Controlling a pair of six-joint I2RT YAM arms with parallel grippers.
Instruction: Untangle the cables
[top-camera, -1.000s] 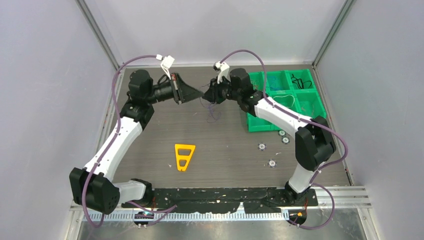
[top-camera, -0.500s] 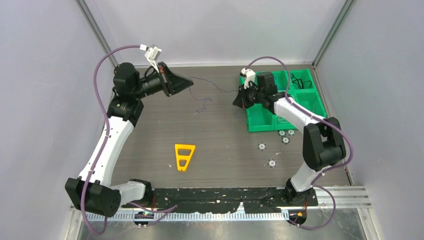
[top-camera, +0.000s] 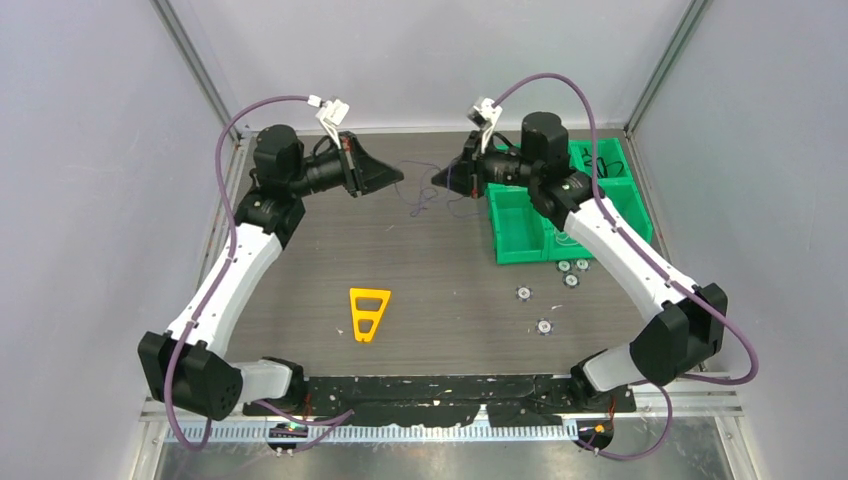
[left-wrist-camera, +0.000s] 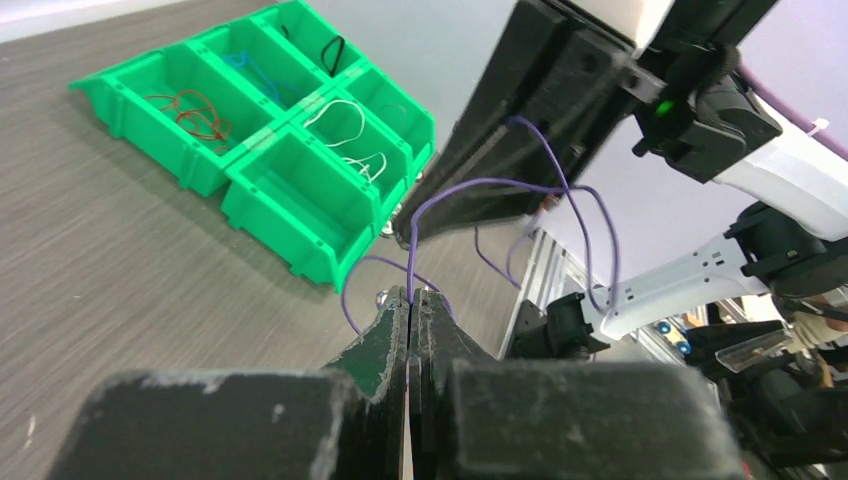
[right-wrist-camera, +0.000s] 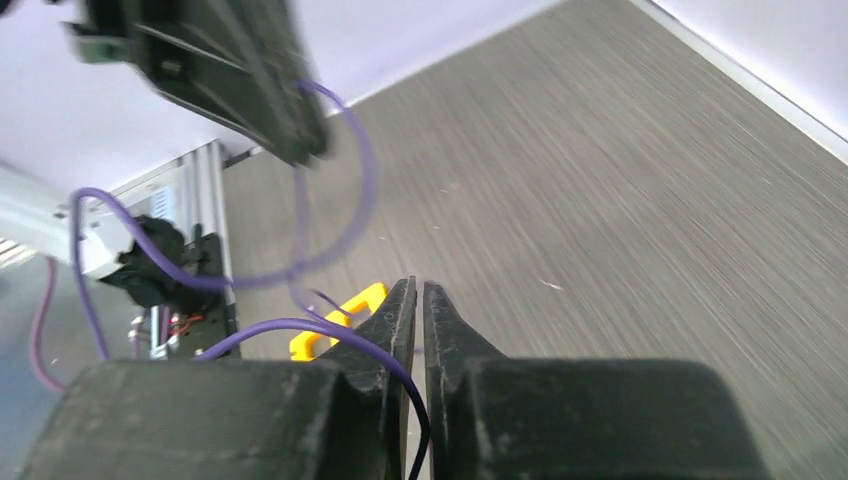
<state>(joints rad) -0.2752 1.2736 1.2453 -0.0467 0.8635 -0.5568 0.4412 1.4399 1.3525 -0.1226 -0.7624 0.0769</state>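
Observation:
A thin purple cable (top-camera: 432, 196) hangs in loose loops between my two grippers over the back of the table. My left gripper (top-camera: 396, 181) is shut on one part of it; in the left wrist view the cable (left-wrist-camera: 497, 184) rises from the closed fingertips (left-wrist-camera: 411, 296) and loops toward the right gripper's black fingers (left-wrist-camera: 520, 130). My right gripper (top-camera: 441, 178) faces the left one, a short gap apart. In the right wrist view its jaws (right-wrist-camera: 420, 286) are slightly apart, and across them lies the cable (right-wrist-camera: 290, 325), which runs out to the left.
A green compartment tray (top-camera: 520, 245) stands at the back right with red, white, blue and black cables in its cells; it also shows in the left wrist view (left-wrist-camera: 290, 215). A yellow triangular frame (top-camera: 368, 312) lies mid-table. Small round parts (top-camera: 545, 326) lie near the tray.
Both grippers have swung back toward each other. The cable, stretched out half a second ago, now hangs slack in loops between them. The right arm has lifted and reached further left.

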